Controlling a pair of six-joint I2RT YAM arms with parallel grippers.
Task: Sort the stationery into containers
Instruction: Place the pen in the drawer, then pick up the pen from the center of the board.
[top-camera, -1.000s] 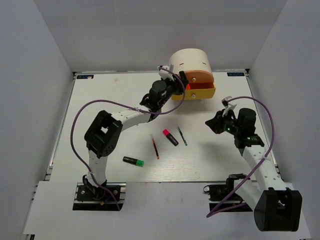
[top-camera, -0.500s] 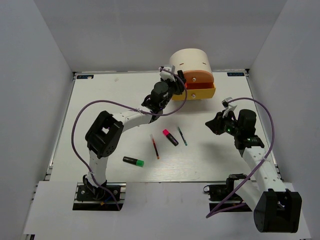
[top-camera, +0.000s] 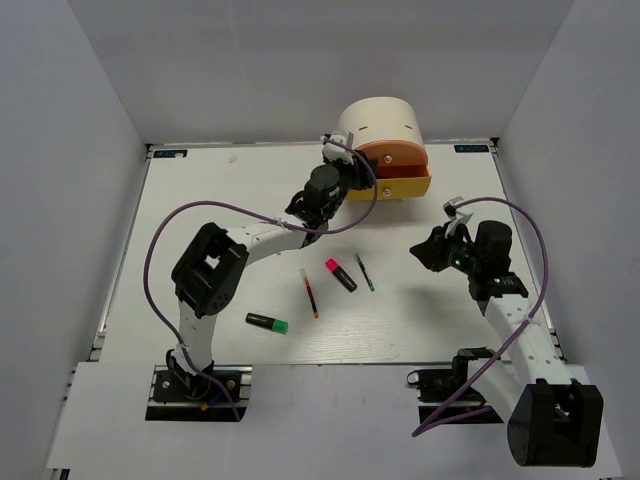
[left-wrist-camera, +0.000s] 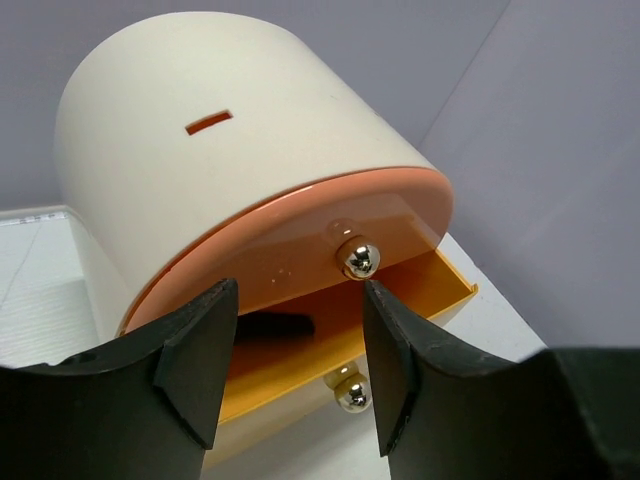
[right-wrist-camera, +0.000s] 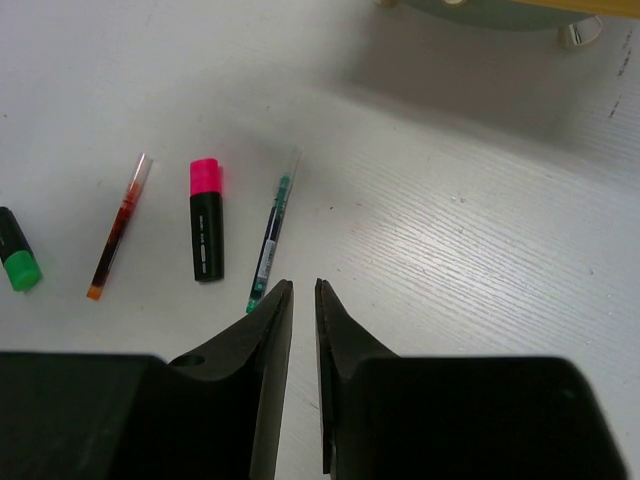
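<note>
The cream desk unit (top-camera: 380, 125) stands at the far edge, its yellow drawer (top-camera: 405, 186) pulled out. My left gripper (top-camera: 358, 174) is open and empty at the drawer's left front. In the left wrist view the open gripper (left-wrist-camera: 298, 370) frames the yellow drawer (left-wrist-camera: 300, 375), which holds a dark stubby item (left-wrist-camera: 275, 325) below the pink front's knob (left-wrist-camera: 358, 259). On the table lie a pink highlighter (top-camera: 340, 274), red pen (top-camera: 309, 292), green pen (top-camera: 365, 272) and green highlighter (top-camera: 267, 322). My right gripper (top-camera: 427, 250) is shut, empty and hovers right of the green pen (right-wrist-camera: 270, 240).
The right wrist view shows the shut gripper (right-wrist-camera: 302, 295) above bare table, with the pink highlighter (right-wrist-camera: 205, 218), red pen (right-wrist-camera: 120, 225) and green highlighter (right-wrist-camera: 18, 262) to its left. The yellow drawer and its knob (right-wrist-camera: 578, 35) are at the top edge. No erasers show.
My left gripper has barely moved, still at the front of the desk unit. The right arm and the loose items have not moved.
</note>
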